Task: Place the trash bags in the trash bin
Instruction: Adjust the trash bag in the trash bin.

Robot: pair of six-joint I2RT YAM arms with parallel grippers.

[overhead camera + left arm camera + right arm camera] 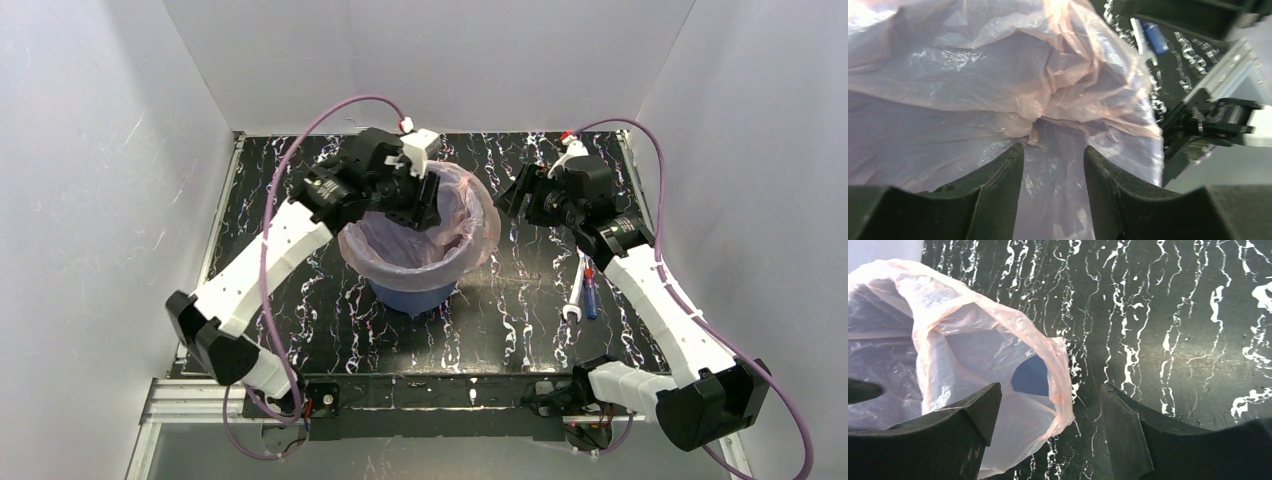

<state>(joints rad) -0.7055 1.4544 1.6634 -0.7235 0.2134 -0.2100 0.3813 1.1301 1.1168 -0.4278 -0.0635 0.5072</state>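
The blue bin stands mid-table. The pale-pink bag lines it, its film draped over the rim. My left gripper hangs over the back of the bin's mouth. In the left wrist view it is open, with crumpled bag film just beyond the fingertips. My right gripper is at the bin's right rim. In the right wrist view it is open, with the bag's hanging edge in the gap. A patch of blue bin shows through the film.
A silver wrench and a blue-handled screwdriver lie on the black marbled table to the right of the bin. They also show in the left wrist view. White walls enclose the table on three sides.
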